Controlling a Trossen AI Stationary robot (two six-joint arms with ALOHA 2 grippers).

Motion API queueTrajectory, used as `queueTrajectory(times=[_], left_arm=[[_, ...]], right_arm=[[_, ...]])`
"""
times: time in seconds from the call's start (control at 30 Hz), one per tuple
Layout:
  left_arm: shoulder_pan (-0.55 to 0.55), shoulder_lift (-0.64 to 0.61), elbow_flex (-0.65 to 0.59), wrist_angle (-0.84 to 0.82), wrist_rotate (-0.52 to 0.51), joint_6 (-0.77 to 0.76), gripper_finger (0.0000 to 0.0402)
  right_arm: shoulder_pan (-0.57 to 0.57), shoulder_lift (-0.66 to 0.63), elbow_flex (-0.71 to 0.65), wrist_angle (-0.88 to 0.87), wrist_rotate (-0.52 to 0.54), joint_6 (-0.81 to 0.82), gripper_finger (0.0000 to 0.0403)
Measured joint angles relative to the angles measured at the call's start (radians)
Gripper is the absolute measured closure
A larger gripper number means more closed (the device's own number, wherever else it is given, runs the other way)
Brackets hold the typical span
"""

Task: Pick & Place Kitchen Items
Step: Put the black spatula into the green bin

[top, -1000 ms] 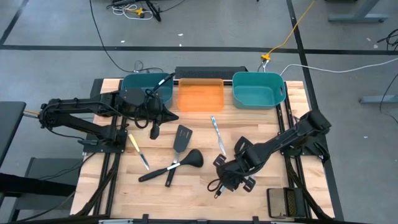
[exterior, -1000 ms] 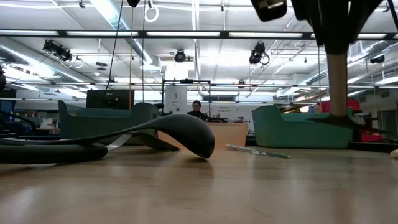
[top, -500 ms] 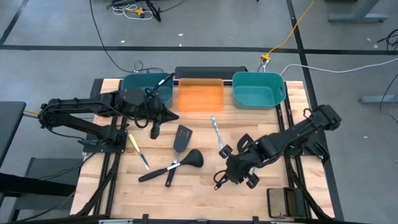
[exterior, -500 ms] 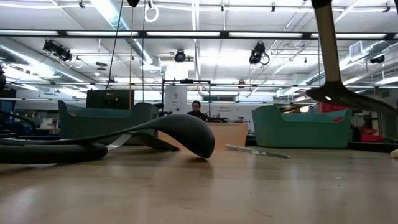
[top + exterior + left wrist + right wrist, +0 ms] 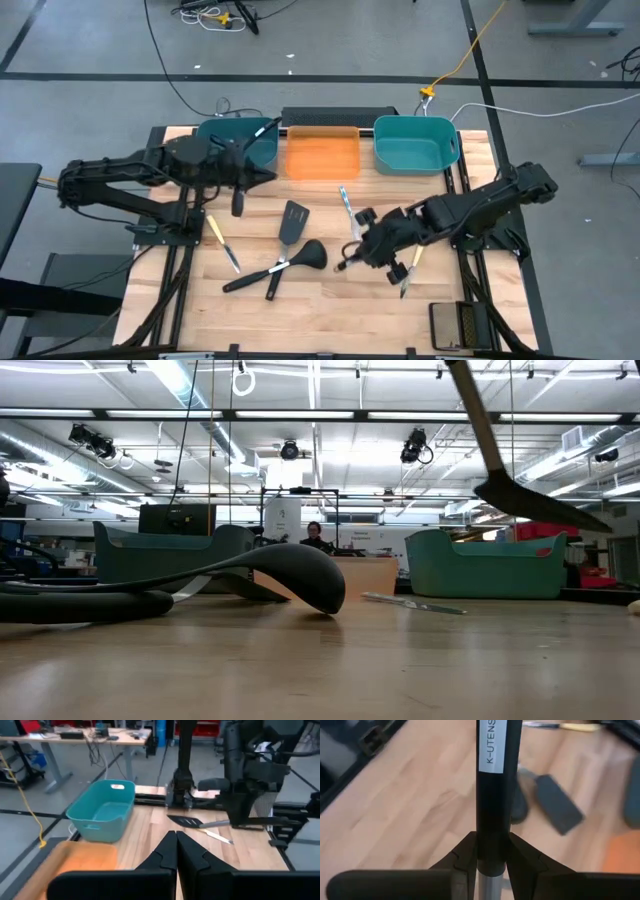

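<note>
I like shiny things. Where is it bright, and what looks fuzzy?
Low view: ceiling lights glare white and the dark ladle gleams on top. Right wrist view: the spatula on the table is fuzzy, while the labelled handle in the right end effector is sharp.

Black spatula (image 5: 291,222), black ladle (image 5: 311,256), teal bins (image 5: 415,143), orange tray (image 5: 322,154).

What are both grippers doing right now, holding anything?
Left gripper: shut, holding nothing, beside the left teal bin.
Right gripper: shut on a black spatula, lifted off the table.
</note>
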Motion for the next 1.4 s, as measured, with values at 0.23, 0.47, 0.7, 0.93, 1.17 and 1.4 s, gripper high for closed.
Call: queueTrajectory(times=[0.23,0.47,0.7,0.93,1.17,1.4], left_arm=[[0.000,-0.064,-0.002,-0.003,-0.010,-0.019,0.0400],[0.000,-0.092,-0.001,-0.006,-0.036,-0.008,0.0401],[0.000,-0.098,-0.001,-0.007,-0.037,0.002,0.0401],[0.000,-0.099,-0.002,-0.008,-0.036,0.000,0.0400],[0.000,-0.099,-0.002,-0.007,-0.035,0.000,0.0400],[0.000,-0.099,-0.002,-0.007,-0.035,-0.012,0.0401]], right_arm=[[-0.079,-0.074,0.000,0.025,0.053,0.042,0.0319],[-0.138,-0.143,0.000,0.058,0.091,0.072,0.0319],[-0.164,-0.165,0.000,0.060,0.114,0.073,0.0319],[-0.189,-0.165,0.000,0.096,0.116,0.091,0.0319],[-0.264,-0.204,0.000,0.098,0.134,0.094,0.0319],[-0.373,-0.278,0.000,0.066,0.136,0.045,0.0319]])
